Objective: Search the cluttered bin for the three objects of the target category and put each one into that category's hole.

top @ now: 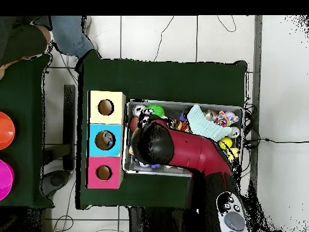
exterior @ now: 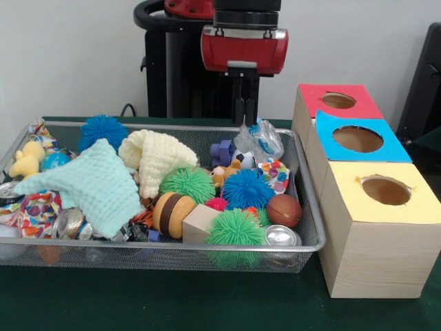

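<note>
A wire-mesh bin (exterior: pixel 313 227) holds a jumble: blue spiky balls (exterior: pixel 247 187), green spiky balls (exterior: pixel 236 227), a small basketball (exterior: pixel 284 210), a soccer ball (exterior: pixel 244 160), a wooden block (exterior: pixel 198 222), a mint cloth (exterior: pixel 93 186) and a cream cloth (exterior: pixel 157 157). My gripper (exterior: pixel 246 118) hangs shut over the bin's far rim, holding a clear plastic bag (exterior: pixel 260 140). Beside the bin stand three boxes with round holes: red (exterior: pixel 310 96), blue (exterior: pixel 331 127), yellow (exterior: pixel 351 200). From overhead, the red arm (top: pixel 181 151) hides the gripper and part of the bin (top: pixel 181 103).
A yellow plush duck (exterior: pixel 27 160), a purple plastic piece (exterior: pixel 222 152) and metal cans (exterior: pixel 281 236) also lie in the bin. In the overhead view a person (top: pixel 24 39) stands at the top left, and an orange disc (top: pixel 5 130) and a pink disc (top: pixel 5 181) sit at the left edge.
</note>
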